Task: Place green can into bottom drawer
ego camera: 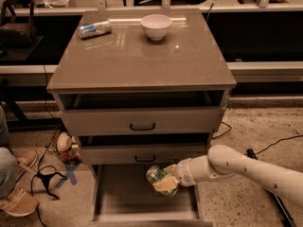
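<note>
The green can is held in my gripper, which is shut on it. The can is tilted, its silver end pointing up and left. It hangs over the right part of the open bottom drawer, a little above its flat bare floor. My white arm reaches in from the lower right. The two upper drawers with black handles sit above and are slightly pulled out.
On the cabinet top stand a white bowl and a silver-and-blue can lying on its side. A person's shoes and cables lie on the floor at the left. A black stand leg is at the right.
</note>
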### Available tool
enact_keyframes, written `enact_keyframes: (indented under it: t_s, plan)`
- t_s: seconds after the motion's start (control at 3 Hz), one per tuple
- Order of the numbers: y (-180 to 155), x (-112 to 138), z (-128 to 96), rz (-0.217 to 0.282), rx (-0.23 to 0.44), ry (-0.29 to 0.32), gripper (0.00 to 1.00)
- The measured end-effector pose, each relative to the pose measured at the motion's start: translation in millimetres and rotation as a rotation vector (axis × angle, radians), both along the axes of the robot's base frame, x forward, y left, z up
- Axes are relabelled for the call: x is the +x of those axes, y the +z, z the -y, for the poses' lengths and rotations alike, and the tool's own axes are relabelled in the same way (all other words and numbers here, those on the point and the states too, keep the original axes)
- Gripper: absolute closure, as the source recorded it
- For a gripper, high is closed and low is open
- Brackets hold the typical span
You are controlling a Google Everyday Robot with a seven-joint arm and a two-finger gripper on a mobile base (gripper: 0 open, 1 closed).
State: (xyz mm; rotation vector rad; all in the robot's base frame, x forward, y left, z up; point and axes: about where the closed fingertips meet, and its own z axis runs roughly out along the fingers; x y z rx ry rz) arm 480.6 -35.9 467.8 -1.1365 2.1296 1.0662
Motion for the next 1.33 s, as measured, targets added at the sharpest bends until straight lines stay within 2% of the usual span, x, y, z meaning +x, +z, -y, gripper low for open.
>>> enact_keyframes:
  t_s: [0.33, 0.67, 1.33]
  plan:
    - [0, 0, 0, 0.0, 0.0, 0.0, 1.0]
    - [-14, 1, -2, -0.005, -0.022, -0.015, 1.0]
    - [-89, 7, -5, -0.033, -0.131, -0.091, 1.0]
